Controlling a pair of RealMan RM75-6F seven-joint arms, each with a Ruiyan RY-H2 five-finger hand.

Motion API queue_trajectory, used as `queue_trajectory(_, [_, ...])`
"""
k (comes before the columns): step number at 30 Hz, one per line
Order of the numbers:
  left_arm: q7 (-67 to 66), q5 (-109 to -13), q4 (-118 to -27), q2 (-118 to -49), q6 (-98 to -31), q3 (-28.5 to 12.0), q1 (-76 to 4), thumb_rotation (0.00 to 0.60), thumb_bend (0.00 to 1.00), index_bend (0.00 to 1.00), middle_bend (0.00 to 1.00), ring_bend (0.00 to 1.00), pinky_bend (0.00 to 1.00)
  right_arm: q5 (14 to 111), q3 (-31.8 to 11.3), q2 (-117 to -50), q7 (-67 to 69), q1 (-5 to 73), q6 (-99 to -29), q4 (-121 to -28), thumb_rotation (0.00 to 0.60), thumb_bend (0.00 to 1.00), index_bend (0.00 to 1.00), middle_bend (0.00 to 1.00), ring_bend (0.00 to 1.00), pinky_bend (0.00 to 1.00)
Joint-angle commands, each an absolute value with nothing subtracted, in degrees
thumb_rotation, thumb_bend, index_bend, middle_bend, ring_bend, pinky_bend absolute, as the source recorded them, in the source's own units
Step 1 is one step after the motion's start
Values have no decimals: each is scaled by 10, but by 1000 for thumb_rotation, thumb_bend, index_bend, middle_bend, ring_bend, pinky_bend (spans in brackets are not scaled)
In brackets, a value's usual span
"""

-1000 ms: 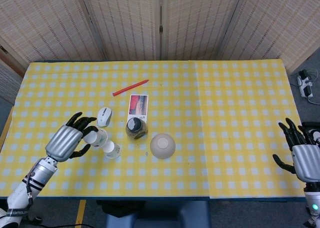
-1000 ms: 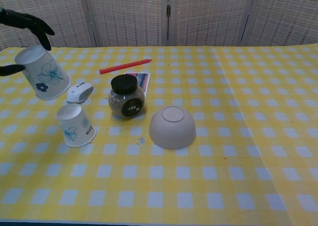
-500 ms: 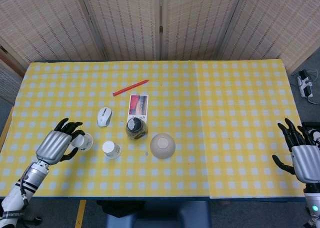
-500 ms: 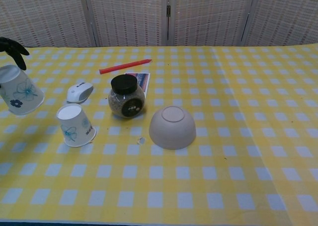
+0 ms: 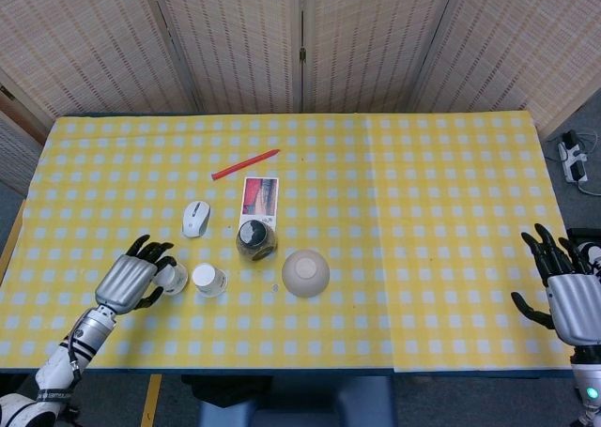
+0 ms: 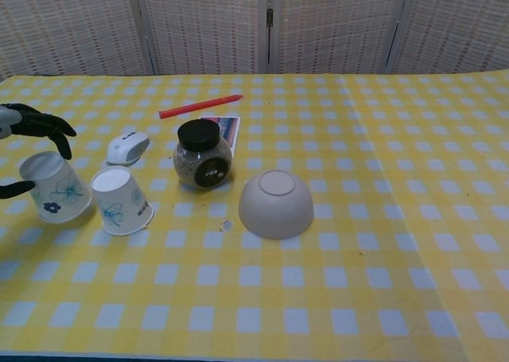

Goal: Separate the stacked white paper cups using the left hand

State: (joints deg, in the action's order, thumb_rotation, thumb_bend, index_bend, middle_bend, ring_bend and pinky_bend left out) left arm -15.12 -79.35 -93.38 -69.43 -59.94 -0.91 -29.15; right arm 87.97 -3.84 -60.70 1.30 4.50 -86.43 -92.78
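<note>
Two white paper cups with blue flowers are apart, both mouth-down. One cup (image 5: 208,279) (image 6: 121,200) stands alone on the yellow checked cloth. My left hand (image 5: 131,279) (image 6: 30,125) holds the other cup (image 5: 172,277) (image 6: 56,188) just left of it, slightly tilted, with fingers over its top and the thumb at its side. I cannot tell whether its rim touches the cloth. My right hand (image 5: 571,300) hovers with fingers spread and nothing in it at the table's right front edge. It shows only in the head view.
Behind the cups lie a white mouse (image 5: 195,218) (image 6: 127,148) and a black-lidded jar (image 5: 255,239) (image 6: 203,157). An upturned beige bowl (image 5: 305,272) (image 6: 276,203) sits to the right. A card (image 5: 260,195) and a red pen (image 5: 244,164) lie further back.
My left hand carried its cup down from a raised spot, swung out to the left, then came back in. It now holds the cup low beside the standing one. The right hand has not moved.
</note>
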Motion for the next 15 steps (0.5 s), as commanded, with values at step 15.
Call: queue_trajectory(15, [-146, -790, -903, -727, -594, -11, -296, 600, 463, 397, 171, 163, 81, 879, -36, -608, 11, 44, -862, -929, 600, 292, 0, 4, 190, 96])
